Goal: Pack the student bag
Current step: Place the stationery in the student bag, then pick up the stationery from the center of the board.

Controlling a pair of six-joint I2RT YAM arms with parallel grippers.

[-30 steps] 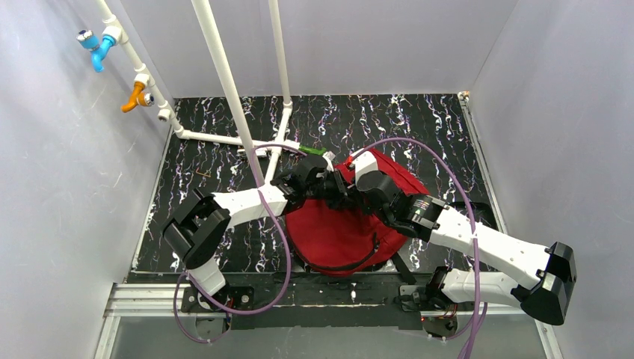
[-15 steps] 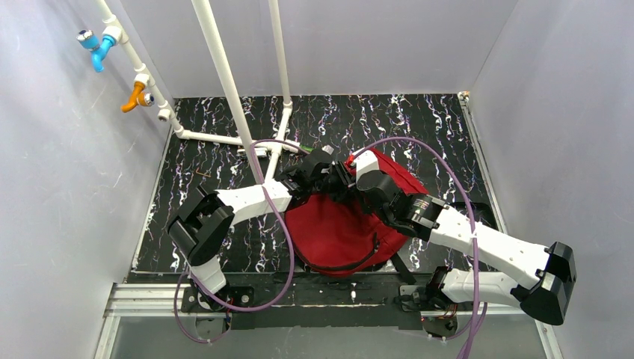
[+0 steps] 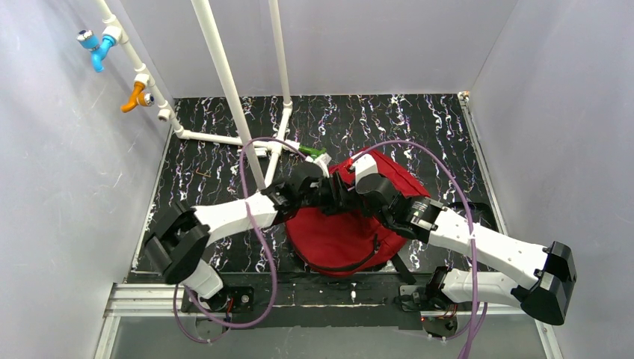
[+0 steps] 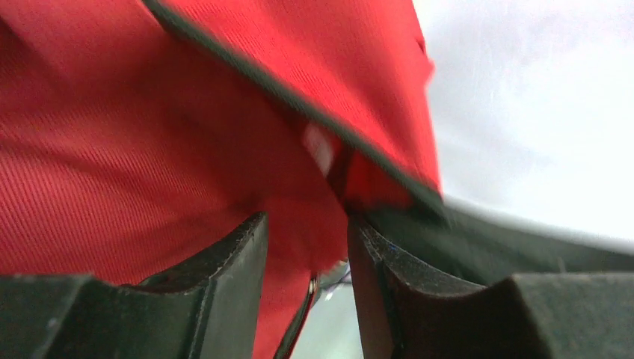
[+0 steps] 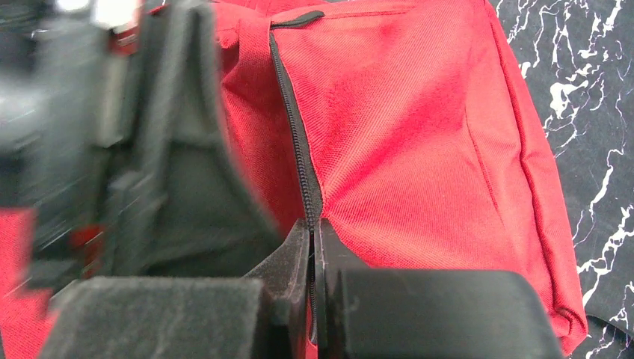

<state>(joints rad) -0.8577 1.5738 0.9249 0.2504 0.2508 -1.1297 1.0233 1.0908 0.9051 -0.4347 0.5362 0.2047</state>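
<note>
The student bag [image 3: 329,232], a big dark-red backpack with black trim, lies in the middle of the black marbled table. Both grippers meet at its far top edge. My left gripper [image 3: 333,189] is open, and in the left wrist view [image 4: 306,224] a fold of the red bag [image 4: 149,149] with its black-trimmed edge lies between the fingers. My right gripper [image 3: 351,194] is shut in the right wrist view [image 5: 314,224], pinching the bag's black zipper line [image 5: 295,134] on the red fabric [image 5: 419,149]. The bag's inside is hidden.
White pipes [image 3: 224,90] rise at the back left, with one running along the table [image 3: 217,138]. A blue valve [image 3: 96,46] and an orange valve [image 3: 134,96] sit on the left wall pipe. A green item [image 3: 315,152] lies just behind the bag.
The left arm's elbow and shoulder have swung left and lower, and its gripper has shifted along the bag's top edge. The right arm and the bag have stayed almost still.
</note>
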